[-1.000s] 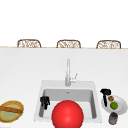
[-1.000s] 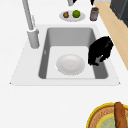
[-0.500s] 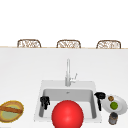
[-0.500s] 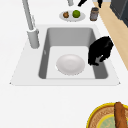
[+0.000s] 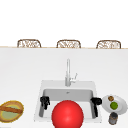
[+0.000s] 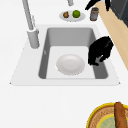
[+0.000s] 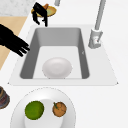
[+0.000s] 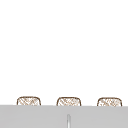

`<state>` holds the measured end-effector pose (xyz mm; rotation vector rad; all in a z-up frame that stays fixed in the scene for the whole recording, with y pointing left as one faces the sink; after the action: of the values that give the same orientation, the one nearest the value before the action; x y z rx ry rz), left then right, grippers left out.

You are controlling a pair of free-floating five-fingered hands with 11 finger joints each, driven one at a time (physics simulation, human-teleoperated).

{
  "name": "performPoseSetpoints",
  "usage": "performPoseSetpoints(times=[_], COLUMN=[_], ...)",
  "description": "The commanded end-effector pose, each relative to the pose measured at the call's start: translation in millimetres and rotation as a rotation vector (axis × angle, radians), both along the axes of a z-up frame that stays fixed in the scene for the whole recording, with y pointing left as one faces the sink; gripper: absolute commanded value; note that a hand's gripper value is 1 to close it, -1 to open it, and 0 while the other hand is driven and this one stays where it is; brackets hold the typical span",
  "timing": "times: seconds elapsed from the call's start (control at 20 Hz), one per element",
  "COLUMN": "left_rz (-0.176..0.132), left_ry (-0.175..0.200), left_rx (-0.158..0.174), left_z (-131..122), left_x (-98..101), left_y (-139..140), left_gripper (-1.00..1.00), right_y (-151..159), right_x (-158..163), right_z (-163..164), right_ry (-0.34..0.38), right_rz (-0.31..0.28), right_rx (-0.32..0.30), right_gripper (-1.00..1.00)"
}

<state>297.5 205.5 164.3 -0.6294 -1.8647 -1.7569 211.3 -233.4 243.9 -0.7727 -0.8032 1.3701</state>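
- The sink [image 6: 65,82] is the biggest thing here, a pale basin set into the white counter, with a tall tap [image 5: 68,72] at its back edge.
- A bowl [image 6: 70,64] sits upright on the sink floor, about in the middle. It looks white from the sides and is hidden by a red ball from the front.
- My guess is that the bowl is stiff, smooth and breakable, fairly light, and slippery if wet. The rim is the best hold, with the thumb inside and the fingers under the outer wall.
- A patterned plate with a long brown thing on it lies on the counter left of the sink, and a plate [image 7: 47,100] holding a lime [image 7: 34,110] is on the right.
- The left hand [image 6: 100,51] hangs over the sink's front left part, just beside the bowl. Its fingers droop loosely and hold nothing.
- The right hand [image 7: 12,41] floats at the sink's right rim, fingers relaxed and empty.
- A small jar [image 5: 113,118] stands by the plate.
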Motion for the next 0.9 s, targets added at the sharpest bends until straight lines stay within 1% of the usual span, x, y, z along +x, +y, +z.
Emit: performPoseSetpoints(times=[0.0, 0.15, 0.3, 0.4, 0.6, 0.65, 0.7, 0.75, 0.8, 0.85], left_rz=[0.0, 0.0, 0.0, 0.0, 0.0, 0.0, 0.013, 0.012, 0.007, 0.003], left_ry=[0.0, 0.0, 0.0, 0.0, 0.0, 0.0, 0.005, 0.037, 0.058, 0.069], left_rx=[0.0, 0.0, 0.0, 0.0, 0.0, 0.0, -0.007, -0.007, -0.007, -0.005], left_z=[0.0, 0.0, 0.0, 0.0, 0.0, 1.3, 5.8, 9.1, 12.9, 14.6], left_x=[0.0, 0.0, 0.0, 0.0, 0.0, 0.0, -0.2, -0.3, -0.4, -0.6], left_y=[0.0, 0.0, 0.0, 0.0, 0.0, 0.5, 9.5, 17.3, 22.3, 25.7], left_gripper=[0.0, 0.0, 0.0, 0.0, 0.0, -1.0, -1.0, -1.0, -1.0, -1.0], right_y=[25.0, 39.7, 45.3, 43.5, 48.7, 49.6, 50.2, 50.6, 50.9, 51.0], right_x=[-7.7, -7.8, -6.1, -8.0, -9.9, -9.8, -9.7, -9.6, -9.6, -9.6], right_z=[-19.3, -37.4, -40.9, -38.5, -40.0, -40.1, -39.5, -39.3, -39.3, -39.3], right_ry=[-0.013, -0.014, 0.001, 0.019, 0.023, 0.023, 0.018, 0.015, 0.013, 0.011], right_rz=[0.043, 0.051, 0.059, 0.038, 0.039, 0.039, 0.048, 0.046, 0.045, 0.043], right_rx=[-0.031, -0.042, -0.026, -0.009, 0.028, 0.03, 0.022, 0.024, 0.026, 0.028], right_gripper=[-1.0, -1.0, -1.0, -1.0, -1.0, 0.0, 0.0, 0.0, 0.0, 0.0])
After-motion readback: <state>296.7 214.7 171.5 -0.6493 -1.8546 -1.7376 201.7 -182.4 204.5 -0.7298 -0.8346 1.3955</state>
